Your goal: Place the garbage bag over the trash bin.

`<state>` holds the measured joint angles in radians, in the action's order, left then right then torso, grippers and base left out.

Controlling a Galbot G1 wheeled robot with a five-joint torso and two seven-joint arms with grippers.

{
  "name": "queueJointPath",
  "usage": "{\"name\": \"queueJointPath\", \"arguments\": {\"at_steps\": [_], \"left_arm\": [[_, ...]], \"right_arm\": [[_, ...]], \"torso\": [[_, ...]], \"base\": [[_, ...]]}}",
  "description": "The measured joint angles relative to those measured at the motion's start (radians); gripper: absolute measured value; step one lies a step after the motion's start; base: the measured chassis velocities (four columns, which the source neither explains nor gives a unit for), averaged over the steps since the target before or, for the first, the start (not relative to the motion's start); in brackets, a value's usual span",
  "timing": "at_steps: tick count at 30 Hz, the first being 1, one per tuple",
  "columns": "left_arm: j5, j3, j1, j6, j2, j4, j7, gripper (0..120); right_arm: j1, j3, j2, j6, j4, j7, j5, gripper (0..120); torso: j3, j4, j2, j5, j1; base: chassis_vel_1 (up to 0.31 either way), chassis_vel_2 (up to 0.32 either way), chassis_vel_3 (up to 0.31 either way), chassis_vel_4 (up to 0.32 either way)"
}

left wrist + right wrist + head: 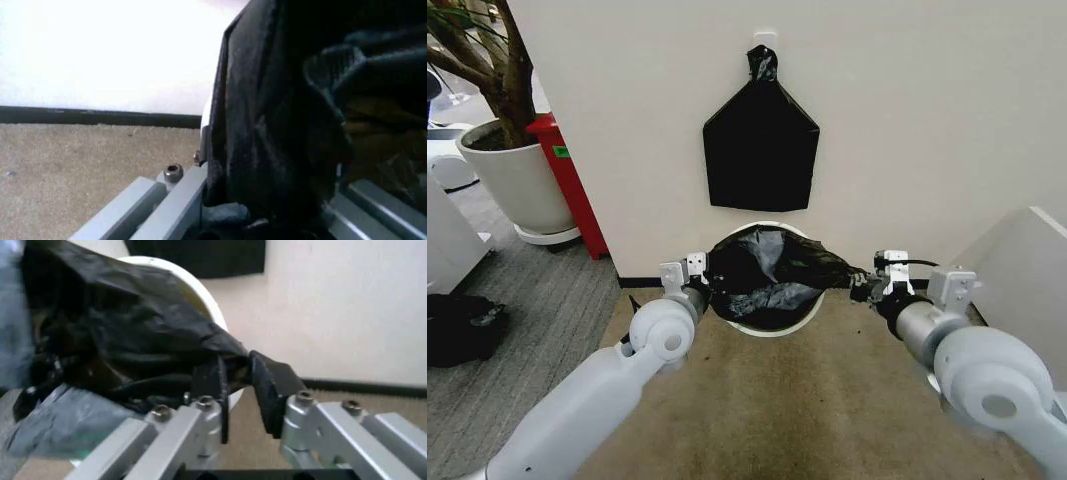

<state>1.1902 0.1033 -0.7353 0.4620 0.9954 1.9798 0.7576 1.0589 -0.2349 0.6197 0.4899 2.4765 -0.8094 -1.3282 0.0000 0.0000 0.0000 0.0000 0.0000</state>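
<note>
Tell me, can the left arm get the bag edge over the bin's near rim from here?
Probably yes: the left tool grips the garbage bag beside the trash bin, whose near rim looks unobstructed.

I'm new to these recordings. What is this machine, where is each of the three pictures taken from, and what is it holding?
It is a wheeled robot with two arms. One picture looks down from its head; the other two come from cameras on each wrist. On the carpet by the wall stands a small white trash bin. A loose black garbage bag is stretched across its mouth. The left hand grips the bag's one edge, the right hand pinches the opposite edge. A separate knotted black bag bundle hangs on the wall above, and a large plant pot stands to the left.
</note>
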Motion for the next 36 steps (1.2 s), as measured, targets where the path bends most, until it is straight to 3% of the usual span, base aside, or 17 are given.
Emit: {"name": "queueJointPath", "arguments": {"at_steps": [5,16,22,29,36], "left_arm": [[0.052,-0.004,0.022,0.015,0.001,0.008,0.026,0],[0.099,-0.021,0.036,0.04,-0.032,0.031,0.046,0],[0.097,-0.027,0.028,0.051,-0.064,0.052,0.035,0],[0.095,-0.027,0.024,0.058,-0.085,0.068,0.028,0],[0.088,-0.026,0.024,0.061,-0.094,0.078,0.019,0]], "right_arm": [[0.049,0.009,-0.045,0.02,0.026,0.103,0.192,32],[0.038,0.015,-0.13,0.038,0.026,0.257,0.451,68],[-0.044,0.046,-0.17,-0.015,-0.005,0.454,0.648,95],[-0.2,0.135,-0.144,-0.041,-0.107,0.712,0.801,100],[-0.241,0.174,-0.123,-0.052,-0.155,0.774,0.874,100]], "torso": [[0.0,-0.0001,0.0,0.0002,0.0],[0.0,-0.0001,0.0,0.0,0.0],[0.0,-0.0001,0.0,-0.0002,0.0],[0.0,0.0002,0.0,0.0,0.0],[0.0,-0.0001,0.0,-0.0001,0.0]], "base": [[0.0,0.0,0.0,0.0],[0.0,0.0,0.0,0.0],[0.0,0.0,0.0,0.0],[0.0,0.0,0.0,0.0],[0.0,0.0,0.0,0.0]]}}
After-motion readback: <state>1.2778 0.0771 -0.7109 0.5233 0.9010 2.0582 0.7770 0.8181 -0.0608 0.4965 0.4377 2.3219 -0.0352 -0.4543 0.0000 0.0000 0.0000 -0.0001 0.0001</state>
